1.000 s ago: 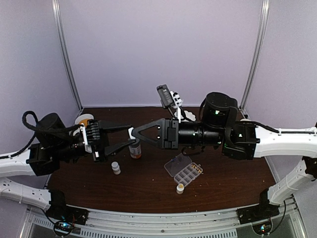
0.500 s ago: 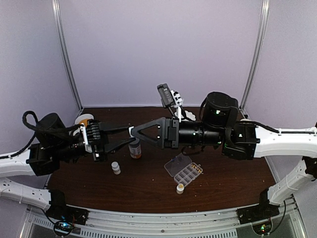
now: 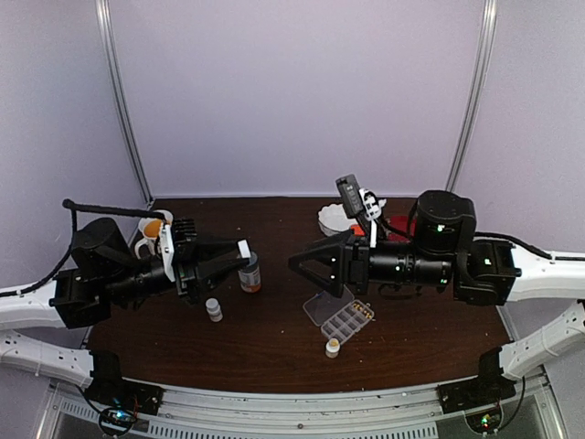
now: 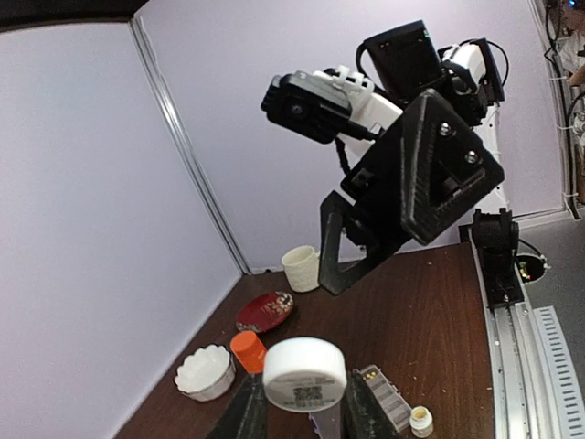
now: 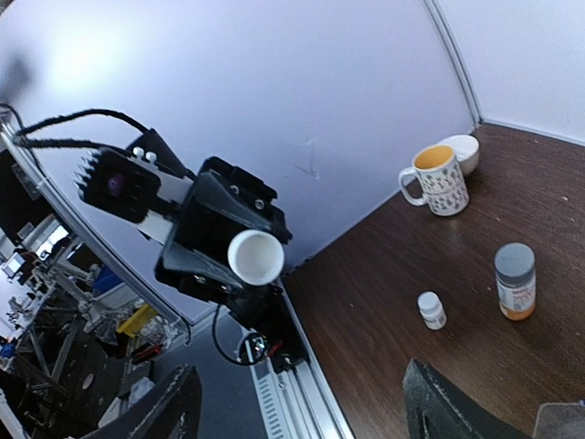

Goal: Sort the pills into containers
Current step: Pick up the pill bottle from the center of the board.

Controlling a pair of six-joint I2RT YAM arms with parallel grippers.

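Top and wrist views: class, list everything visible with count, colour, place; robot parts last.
pill box: 1, clear, centre-right
grey-capped bottle: 1, orange, centre-left
closed small bottle: 1, white, near-left
open small bottle: 1, white, before pill box
held container: 1, white, in left gripper
mug: 1, white, far left
scalloped bowl: 1, white, far centre
dish: 1, red, beside scalloped bowl
cup: 1, cream, far edge
left gripper: 1, black, shut on held container
right gripper: 1, black, open

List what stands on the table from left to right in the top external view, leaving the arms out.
On the table: mug → small white bottle → grey-capped bottle → clear pill box. The bowl and the tiny open vial overlap the box's span, so they are left out.
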